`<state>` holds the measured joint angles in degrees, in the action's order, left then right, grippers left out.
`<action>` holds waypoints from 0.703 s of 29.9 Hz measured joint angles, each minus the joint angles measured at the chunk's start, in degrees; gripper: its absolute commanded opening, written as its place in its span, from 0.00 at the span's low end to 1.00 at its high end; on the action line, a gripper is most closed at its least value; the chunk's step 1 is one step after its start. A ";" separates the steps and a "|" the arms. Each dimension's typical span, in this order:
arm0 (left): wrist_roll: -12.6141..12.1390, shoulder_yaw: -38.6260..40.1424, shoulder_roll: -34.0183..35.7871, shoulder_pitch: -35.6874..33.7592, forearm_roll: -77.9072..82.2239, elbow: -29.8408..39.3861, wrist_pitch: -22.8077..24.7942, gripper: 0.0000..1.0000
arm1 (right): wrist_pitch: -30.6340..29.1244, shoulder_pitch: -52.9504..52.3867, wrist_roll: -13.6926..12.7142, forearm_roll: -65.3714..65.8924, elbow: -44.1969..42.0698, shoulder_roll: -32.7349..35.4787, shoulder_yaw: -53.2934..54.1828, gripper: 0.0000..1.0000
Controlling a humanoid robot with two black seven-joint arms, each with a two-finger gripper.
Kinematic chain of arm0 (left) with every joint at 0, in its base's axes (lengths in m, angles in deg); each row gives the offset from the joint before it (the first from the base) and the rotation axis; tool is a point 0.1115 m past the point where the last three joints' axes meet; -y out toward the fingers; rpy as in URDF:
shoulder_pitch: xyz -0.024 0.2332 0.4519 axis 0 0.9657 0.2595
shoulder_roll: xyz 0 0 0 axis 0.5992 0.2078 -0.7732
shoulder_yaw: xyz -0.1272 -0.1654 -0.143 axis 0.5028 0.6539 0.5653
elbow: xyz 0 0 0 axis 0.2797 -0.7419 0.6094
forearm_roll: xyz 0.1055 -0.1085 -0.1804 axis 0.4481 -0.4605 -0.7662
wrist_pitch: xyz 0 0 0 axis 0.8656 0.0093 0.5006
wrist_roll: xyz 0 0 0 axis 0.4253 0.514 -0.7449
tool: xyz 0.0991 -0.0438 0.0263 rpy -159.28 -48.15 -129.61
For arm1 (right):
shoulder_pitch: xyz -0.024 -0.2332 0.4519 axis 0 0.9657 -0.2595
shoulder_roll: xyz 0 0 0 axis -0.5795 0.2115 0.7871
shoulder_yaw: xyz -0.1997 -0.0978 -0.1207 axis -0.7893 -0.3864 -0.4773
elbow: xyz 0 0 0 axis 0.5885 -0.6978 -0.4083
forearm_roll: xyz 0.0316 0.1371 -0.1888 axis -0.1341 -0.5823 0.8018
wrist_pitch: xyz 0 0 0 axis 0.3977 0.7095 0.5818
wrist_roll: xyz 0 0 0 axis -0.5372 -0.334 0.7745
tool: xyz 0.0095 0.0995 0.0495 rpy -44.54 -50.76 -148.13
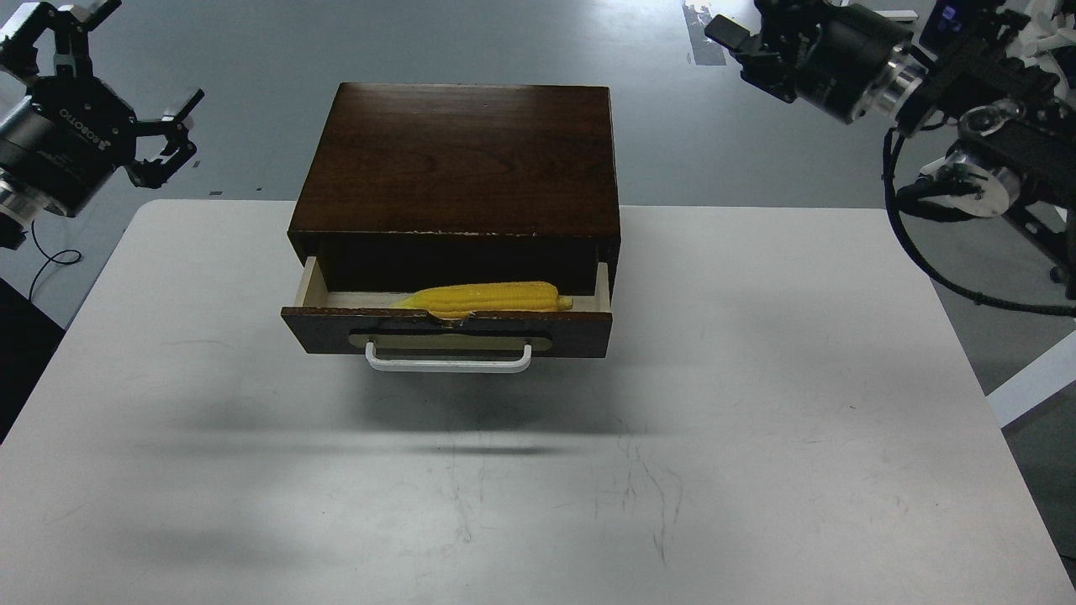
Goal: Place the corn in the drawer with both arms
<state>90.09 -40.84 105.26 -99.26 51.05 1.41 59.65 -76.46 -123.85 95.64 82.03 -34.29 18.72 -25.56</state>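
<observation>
corn: lying on its side inside the open drawer, long axis across the drawer, stub end to the right, tapered end to the left. Lower edge is hidden behind the drawer front; part of it seems to rest on or overlap that front's top edge.
drawer: pulled partly out of the dark wooden box; pale inner walls seen at both sides. White bar handle faces the camera. Rear of the drawer is covered by the box top; depth and floor can hardly be made out.
table: white, box set at its far middle; faint scuffs and a soft shadow are seen in front of the drawer.
left gripper: raised at upper left, well apart from the box, fingers spread wide, nothing held. Arm is cut off by the frame edge.
right gripper: raised at upper right, well apart from the box, seen dark and partly cut off at the top; finger state cannot be told.
</observation>
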 measured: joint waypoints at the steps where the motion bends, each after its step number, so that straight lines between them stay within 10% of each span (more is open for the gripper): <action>1: 0.00 0.00 -0.17 0.19 0.04 0.01 0.00 0.99 | 0.09 2.29 0.01 -0.94 -0.58 -0.14 2.30 1.00; 21: 0.00 0.18 -3.86 3.99 0.54 -0.43 0.00 0.99 | 0.28 22.76 0.01 -11.03 -6.90 -9.74 14.27 1.00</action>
<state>90.09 -40.67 101.40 -95.26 51.59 0.97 59.65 -76.18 -101.09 95.65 71.00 -41.19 8.98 -11.29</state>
